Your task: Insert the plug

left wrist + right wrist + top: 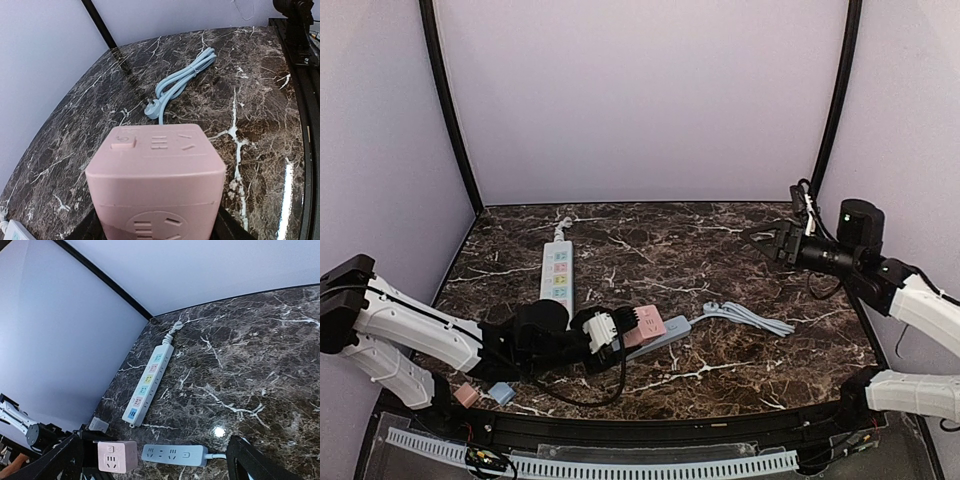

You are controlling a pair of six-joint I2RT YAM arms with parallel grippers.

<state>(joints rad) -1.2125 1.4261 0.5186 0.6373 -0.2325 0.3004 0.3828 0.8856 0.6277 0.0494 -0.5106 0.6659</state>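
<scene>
Dark marble bench (720, 250) | left end effector (623, 332) clamped on pink socket cube (157, 185) | right end effector (780, 243) wide open, empty | step: socket braced | next: probably right fetches blue plug (152, 107)

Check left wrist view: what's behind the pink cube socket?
A light-blue plug and its bundled cord lie on the marble table. The pink cube socket covers the cord's near end, so where it leads is hidden.

A pink cube socket (155, 185) fills the near view; beyond it, a coiled light-blue cable (187, 72) and its plug (152, 107) lie on the marble table (260, 125).
</scene>
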